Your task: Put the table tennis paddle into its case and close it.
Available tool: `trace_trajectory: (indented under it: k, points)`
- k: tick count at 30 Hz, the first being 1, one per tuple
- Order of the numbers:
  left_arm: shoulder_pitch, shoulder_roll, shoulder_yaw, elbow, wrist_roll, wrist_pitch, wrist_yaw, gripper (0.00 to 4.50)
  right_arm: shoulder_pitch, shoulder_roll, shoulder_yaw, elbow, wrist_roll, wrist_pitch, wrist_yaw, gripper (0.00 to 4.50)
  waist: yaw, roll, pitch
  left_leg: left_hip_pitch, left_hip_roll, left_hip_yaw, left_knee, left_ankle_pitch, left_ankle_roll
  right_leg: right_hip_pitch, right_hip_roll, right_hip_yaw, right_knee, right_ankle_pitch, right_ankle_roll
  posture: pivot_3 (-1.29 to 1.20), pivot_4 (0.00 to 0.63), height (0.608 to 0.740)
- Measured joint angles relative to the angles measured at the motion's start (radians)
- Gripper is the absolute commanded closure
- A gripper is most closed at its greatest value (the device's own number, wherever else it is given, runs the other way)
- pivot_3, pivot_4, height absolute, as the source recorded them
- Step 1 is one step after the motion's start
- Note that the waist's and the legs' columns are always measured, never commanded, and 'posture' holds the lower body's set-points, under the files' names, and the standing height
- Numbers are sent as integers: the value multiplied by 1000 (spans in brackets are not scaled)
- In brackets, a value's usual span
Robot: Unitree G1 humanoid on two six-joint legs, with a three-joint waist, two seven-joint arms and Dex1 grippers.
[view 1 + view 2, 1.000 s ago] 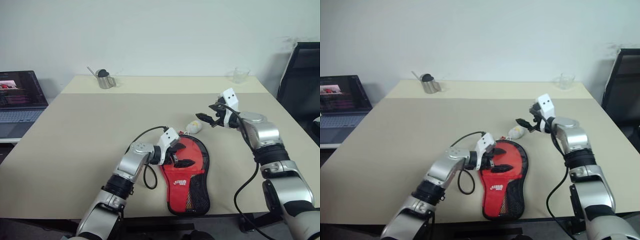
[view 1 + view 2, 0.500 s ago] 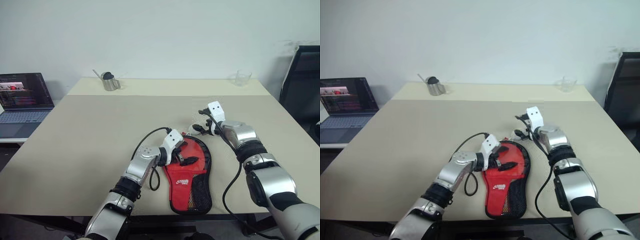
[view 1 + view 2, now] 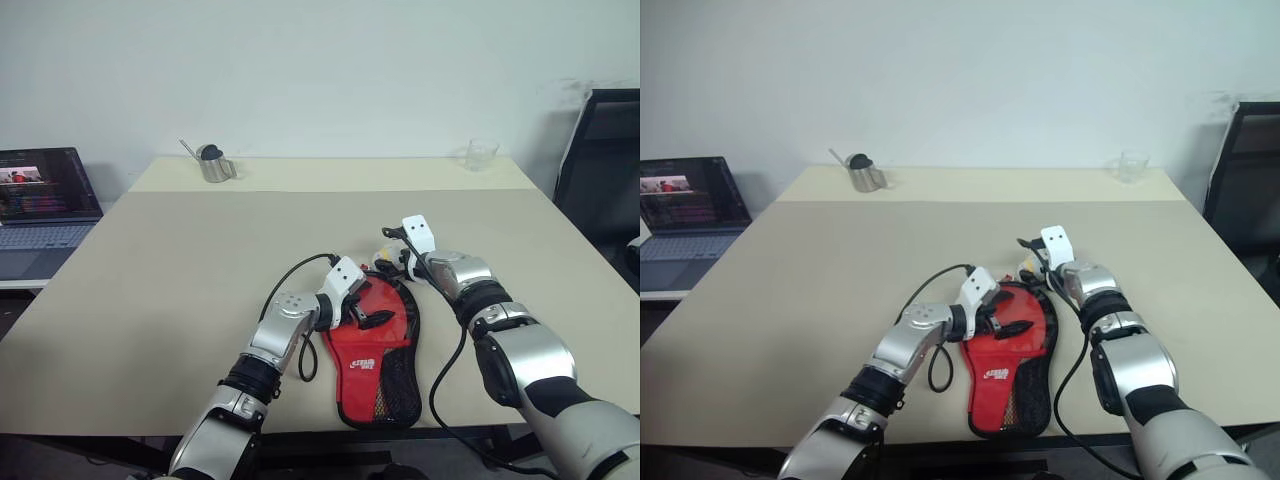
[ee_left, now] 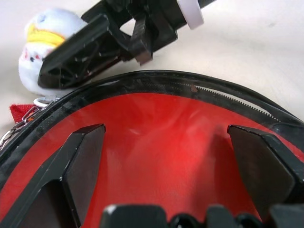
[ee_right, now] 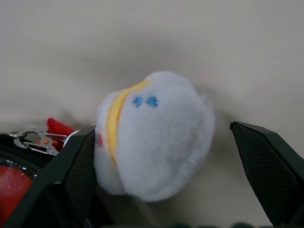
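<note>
Right wrist view: wide-open right gripper jaws astride white ball keychain, grasping nothing.

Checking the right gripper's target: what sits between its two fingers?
In the right wrist view, the white plush ball keychain sits between the right gripper's open fingers.

Worktop: beige, seamed across the far part.
Metal cup: far end, about 11 o'clock, dark ball on top.
Clear glass: far end, 1 o'clock.
Laptop: open, 9 o'clock, off the worktop.
Black chair: 2 o'clock.
White plush ball: yellow stripe, worktop centre.
</note>
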State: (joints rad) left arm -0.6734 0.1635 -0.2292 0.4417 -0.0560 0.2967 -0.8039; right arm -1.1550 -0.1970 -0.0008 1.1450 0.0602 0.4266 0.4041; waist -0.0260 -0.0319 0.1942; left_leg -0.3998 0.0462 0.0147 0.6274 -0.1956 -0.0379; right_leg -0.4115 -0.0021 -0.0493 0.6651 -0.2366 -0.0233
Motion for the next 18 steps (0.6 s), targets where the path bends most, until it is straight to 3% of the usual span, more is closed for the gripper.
trace_trajectory:
  k: [2,4,13,16,18]
  points:
    - [-2,3,0,4,2,-2,8,8,0,7,-5,0,0,0,-3,0,-1,0,0,0,0,0,0,0,0,0,0,0,0,0,0,0,150,740]
    - [-10,8,0,14,3,-5,9,0,0,13,-12,0,0,-2,-11,404,-1,0,0,0,0,0,0,0,0,0,0,0,0,0,0,0,150,740]
    - [-44,1,1,70,8,-34,29,0,1,18,-14,-31,-1,-7,33,3341,-2,0,0,0,0,0,0,0,0,0,0,0,-1,0,0,0,150,740]
    - [-46,-4,1,77,11,-42,29,0,6,2,-10,-91,-1,10,73,3989,-2,0,0,0,0,0,-1,0,0,0,0,0,-1,0,0,0,150,740]
    - [-46,-5,0,79,11,-43,29,0,8,-18,-6,-132,-1,27,97,4195,-1,0,0,-1,0,0,-1,0,0,0,0,0,-2,0,0,0,150,740]
